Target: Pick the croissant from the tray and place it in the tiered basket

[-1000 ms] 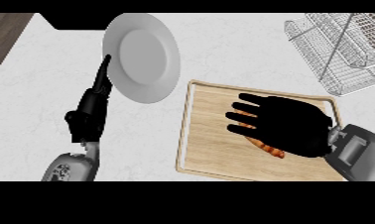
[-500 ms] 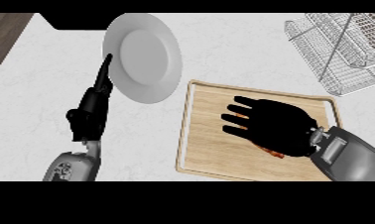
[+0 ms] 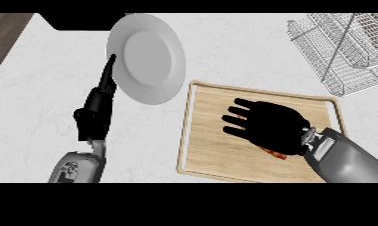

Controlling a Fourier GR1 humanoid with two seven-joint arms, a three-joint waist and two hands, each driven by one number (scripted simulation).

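Note:
A wooden tray (image 3: pixel 207 135) lies on the counter at the lower right. My right hand (image 3: pixel 269 125) is spread flat over its middle, fingers pointing left and held apart. The croissant (image 3: pixel 277 155) is almost wholly hidden under the palm; only a thin brown sliver shows at the hand's lower edge. Whether the palm touches it cannot be told. The wire tiered basket (image 3: pixel 336 50) stands at the upper right, apart from the tray. My left hand (image 3: pixel 94 112) rests at the left, fingers straight up, holding nothing.
A white plate (image 3: pixel 148 57) lies left of the tray's far corner, its rim next to my left hand's fingertips. A dark object (image 3: pixel 74 21) sits at the counter's back left. White counter lies between tray and basket.
My right hand has slid left and lower over the tray, and the forearm has moved left with it. It now covers most of the croissant. The left hand has shifted slightly to the right.

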